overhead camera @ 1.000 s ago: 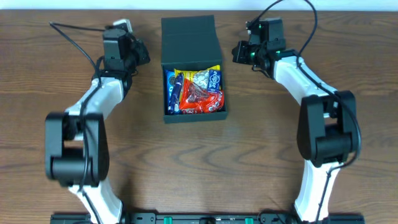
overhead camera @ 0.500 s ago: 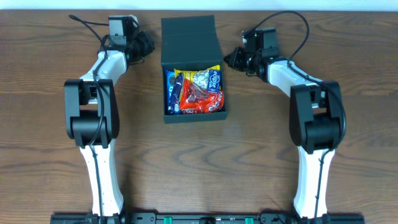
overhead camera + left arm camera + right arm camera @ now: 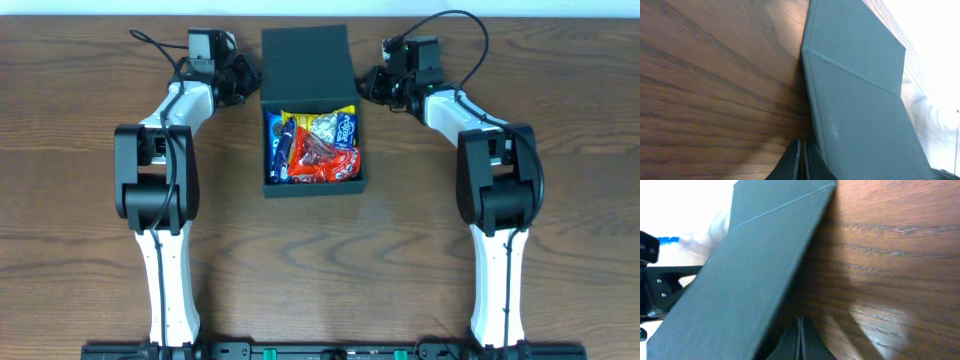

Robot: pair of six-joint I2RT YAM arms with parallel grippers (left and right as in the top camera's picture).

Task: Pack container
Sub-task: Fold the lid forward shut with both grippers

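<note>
Container (image 3: 314, 187) sits at top centre of the table (image 3: 400, 250), base open upward, hinged lid (image 3: 305, 60) flipped back behind the base on the far side. Dark teal-black, matte, square. The base is filled with snack packets (image 3: 312, 147) - a red one in the front-right part, blue ones along the left wall and in the back-right corner, and some yellow at the back. Packets sit inside the walls, and none hang over the rim as far as the overhead shows.

Left gripper (image 3: 246, 82) is just beside the lid's left edge, level with the hinge end of the container. In the left wrist view, its fingers (image 3: 793, 159) are pressed together with only a thin seam between them and nothing clamped. The tips are right next to the lid's (image 3: 860, 100) side edge; I cannot tell whether they touch it.

Right gripper (image 3: 367, 84) mirrors it, just beside the lid's right edge. In the right wrist view, its fingers (image 3: 808, 341) are likewise closed on each other and hold nothing. The lid (image 3: 750, 275) fills the left of that view, with a crease line across it and a dark shadow on the wood under its edge. Contact here is also unclear.

Both arms reach in from either side of the container - their bases are on the near side of it, well apart from it.
</note>
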